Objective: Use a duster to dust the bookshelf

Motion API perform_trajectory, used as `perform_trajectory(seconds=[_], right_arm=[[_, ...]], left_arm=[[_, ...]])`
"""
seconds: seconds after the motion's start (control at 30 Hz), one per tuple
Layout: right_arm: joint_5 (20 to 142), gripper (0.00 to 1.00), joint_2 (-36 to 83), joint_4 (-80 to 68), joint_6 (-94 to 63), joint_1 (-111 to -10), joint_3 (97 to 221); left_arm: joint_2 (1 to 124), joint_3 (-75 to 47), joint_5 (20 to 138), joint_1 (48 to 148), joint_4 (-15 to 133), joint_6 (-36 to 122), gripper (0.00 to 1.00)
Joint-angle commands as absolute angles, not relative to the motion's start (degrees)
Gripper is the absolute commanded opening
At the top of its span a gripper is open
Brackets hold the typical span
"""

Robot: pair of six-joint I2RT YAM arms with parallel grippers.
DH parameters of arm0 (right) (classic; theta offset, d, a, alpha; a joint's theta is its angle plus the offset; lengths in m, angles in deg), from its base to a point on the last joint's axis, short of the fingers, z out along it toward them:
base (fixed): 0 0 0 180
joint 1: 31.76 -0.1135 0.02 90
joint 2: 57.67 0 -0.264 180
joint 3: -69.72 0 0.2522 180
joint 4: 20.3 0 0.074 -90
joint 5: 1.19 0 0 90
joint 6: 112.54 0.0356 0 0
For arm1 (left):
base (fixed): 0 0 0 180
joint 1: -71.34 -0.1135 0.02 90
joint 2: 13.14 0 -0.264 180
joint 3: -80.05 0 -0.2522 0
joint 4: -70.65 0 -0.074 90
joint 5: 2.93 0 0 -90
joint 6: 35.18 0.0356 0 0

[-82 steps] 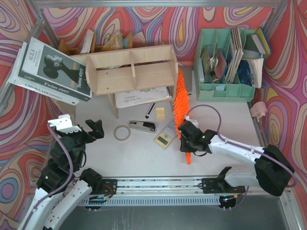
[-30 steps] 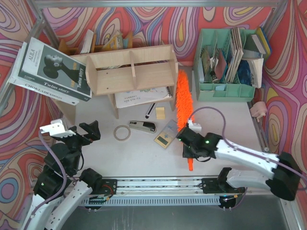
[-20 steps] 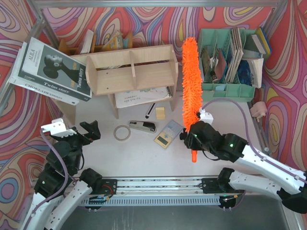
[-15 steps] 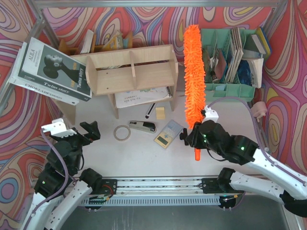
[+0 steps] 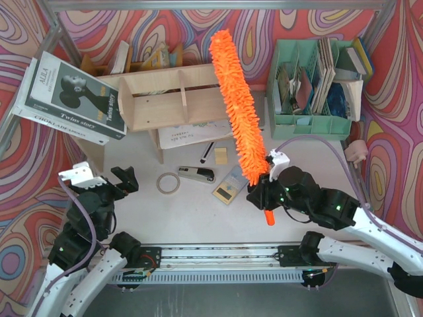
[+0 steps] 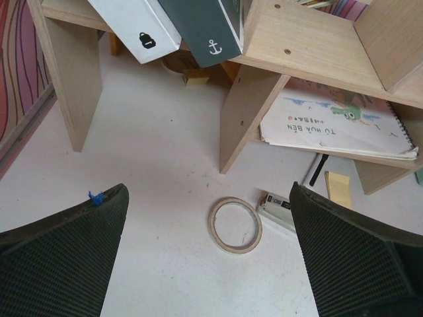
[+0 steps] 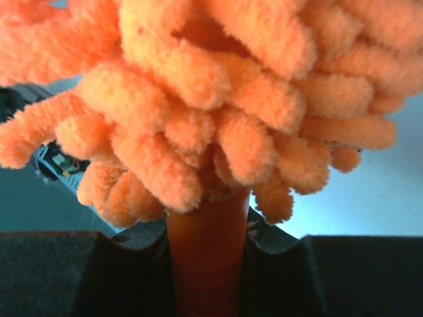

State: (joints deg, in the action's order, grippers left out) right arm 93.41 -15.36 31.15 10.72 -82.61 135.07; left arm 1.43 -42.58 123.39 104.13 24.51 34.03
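From above, the right end effector (image 5: 264,197) is clamped on the thin handle of the orange duster (image 5: 239,112), just below its fluffy head. The handle's stub pokes out on the near side. The head slants away to the far left, and its tip crosses the right end of the plywood bookshelf (image 5: 173,98). Whether the two touch cannot be told. The left end effector (image 5: 106,179) hangs over the near-left part of the counter (image 5: 198,214), its fingers spread wide and holding nothing. A tape ring (image 5: 168,183) and a stapler (image 5: 197,174) lie on the counter near the shelf. A mint-green organiser (image 5: 310,123) stands at the far right.

The left wrist view shows both dark fingers (image 6: 63,257) far apart, with the tape ring (image 6: 234,224) on the white counter between them and the stapler (image 6: 277,208) just beside the ring. Beyond stands the bookshelf (image 6: 317,46), with a spiral-bound book (image 6: 337,125) lying on its lower tier.

The right wrist view is filled by the duster (image 7: 231,99). Its orange handle is pinched between the black pads (image 7: 86,271) of the right end effector (image 7: 208,264).
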Motion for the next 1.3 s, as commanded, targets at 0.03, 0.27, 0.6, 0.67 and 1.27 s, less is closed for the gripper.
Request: perform_trajectory(seconds=[0.03, 0.27, 0.6, 0.67, 1.27], right_arm=[[90.28, 0.00, -13.73, 24.62, 4.69, -85.90, 134.65], [91.39, 0.00, -10.92, 23.92, -1.64, -91.37, 132.27], [88.69, 0.00, -7.23, 21.95, -4.21, -94.77, 129.87], [88.21, 0.00, -5.49, 22.67, -3.64, -95.32, 130.01], [87.91, 0.00, 0.23, 29.34, 7.60, -100.55, 128.20]], left_arm=[[1.96, -42.07, 124.57, 103.79, 24.02, 33.73, 0.98], [2.80, -41.97, 124.48, 103.79, 24.02, 33.82, 0.98], [2.56, -42.06, 124.78, 103.84, 24.06, 33.82, 0.98], [2.38, -42.07, 124.93, 103.77, 24.00, 33.75, 0.98], [1.53, -42.24, 125.92, 103.79, 24.04, 33.55, 0.98]])
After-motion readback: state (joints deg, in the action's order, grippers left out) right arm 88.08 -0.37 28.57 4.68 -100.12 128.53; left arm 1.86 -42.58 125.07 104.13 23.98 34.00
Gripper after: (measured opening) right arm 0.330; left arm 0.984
